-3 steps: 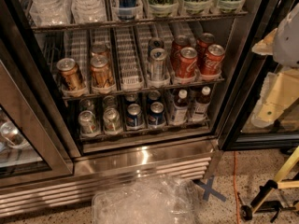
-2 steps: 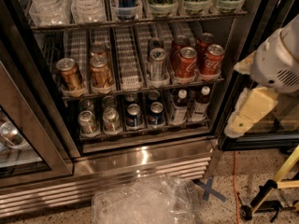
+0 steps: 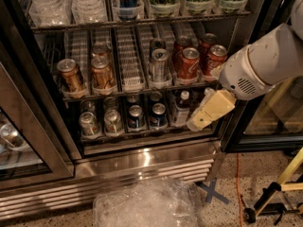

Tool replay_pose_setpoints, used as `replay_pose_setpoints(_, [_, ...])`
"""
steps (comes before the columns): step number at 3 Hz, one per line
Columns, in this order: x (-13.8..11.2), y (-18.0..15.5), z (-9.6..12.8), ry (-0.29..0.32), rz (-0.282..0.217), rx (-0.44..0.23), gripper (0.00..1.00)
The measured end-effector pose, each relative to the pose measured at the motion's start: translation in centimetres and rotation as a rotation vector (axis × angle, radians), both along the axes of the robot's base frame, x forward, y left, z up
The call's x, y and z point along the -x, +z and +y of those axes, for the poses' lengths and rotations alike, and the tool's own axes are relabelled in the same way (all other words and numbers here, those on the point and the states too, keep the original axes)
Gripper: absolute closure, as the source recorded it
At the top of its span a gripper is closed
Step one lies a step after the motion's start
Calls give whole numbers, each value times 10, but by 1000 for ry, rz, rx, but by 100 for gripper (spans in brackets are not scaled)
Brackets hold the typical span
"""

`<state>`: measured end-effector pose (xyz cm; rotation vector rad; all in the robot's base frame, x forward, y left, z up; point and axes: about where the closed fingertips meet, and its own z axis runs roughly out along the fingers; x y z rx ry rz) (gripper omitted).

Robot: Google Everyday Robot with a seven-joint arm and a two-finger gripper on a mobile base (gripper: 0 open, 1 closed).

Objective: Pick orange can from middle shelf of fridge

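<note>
The fridge (image 3: 142, 162) stands open in front of me. Its middle shelf (image 3: 137, 88) holds two orange cans at the front left, one (image 3: 71, 74) in the leftmost lane and one (image 3: 102, 73) next to it, with another behind. A silver can (image 3: 159, 65) stands in the middle, and red cans (image 3: 189, 63) stand to the right. My gripper (image 3: 200, 121), cream-coloured on a white arm, reaches in from the right. It hangs low in front of the lower shelf's right end, far right of and below the orange cans.
The lower shelf (image 3: 142, 131) holds blue cans and small bottles. The top shelf (image 3: 142, 20) holds clear cups and green-labelled tubs. A glass door (image 3: 19, 145) stands at the left. A clear plastic container (image 3: 147, 205), a blue tape cross (image 3: 212, 193) and a yellow stand (image 3: 279, 188) are on the floor.
My arm has swung left and down from the right edge. The gripper now hangs in front of the lower shelf's right end. The cans have not moved.
</note>
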<state>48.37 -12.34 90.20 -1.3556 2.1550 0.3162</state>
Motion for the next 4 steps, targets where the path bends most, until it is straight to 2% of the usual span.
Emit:
replay_pose_setpoints(1, [0,-1,3,5,-2,-6,0])
replay_pose_setpoints(2, [-1,-5,24,20,-31,-101,0])
replay_pose_setpoints(3, [9,-36,68,60,-74,-272,0])
replay_pose_setpoints(4, [17,-48,111,51,-142,-423,0])
